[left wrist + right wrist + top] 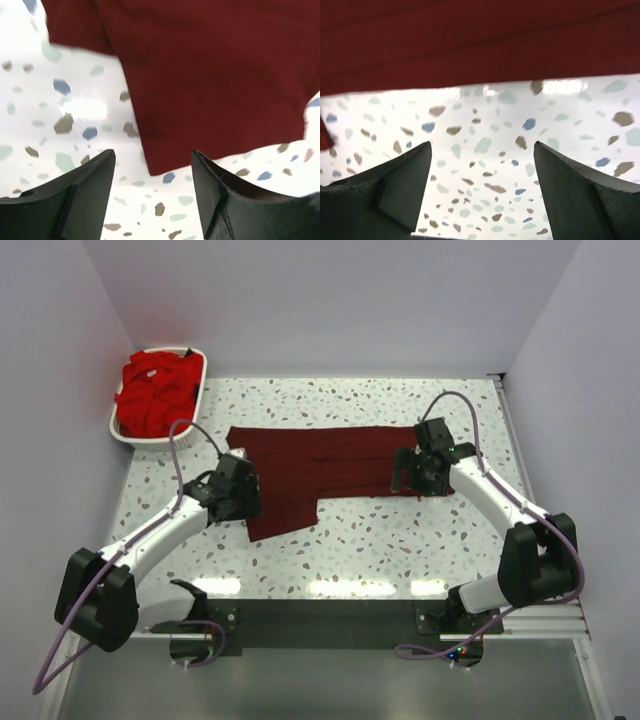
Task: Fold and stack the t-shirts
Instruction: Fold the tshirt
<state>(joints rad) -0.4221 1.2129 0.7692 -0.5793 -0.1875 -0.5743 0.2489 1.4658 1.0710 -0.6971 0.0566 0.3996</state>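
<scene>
A dark maroon t-shirt (330, 462) is laid flat on the speckled table (400, 540), roughly at its middle. It is stretched sideways as a long band, with 1 broader part reaching toward the near edge on the left. The bright red t-shirts (155, 392) are heaped in a white basket (118, 428) at the far left corner, well apart from the maroon one. The left gripper (152, 153) is placed at the near left corner of the dark maroon t-shirt. Its jaws are spread and nothing is pinched; the cloth's corner and bare table are seen between them. The right gripper (482, 145) is placed at the right end of the same shirt, by its near hem. Its jaws are spread wide as well, with only table seen between them and the cloth's edge just ahead.
</scene>
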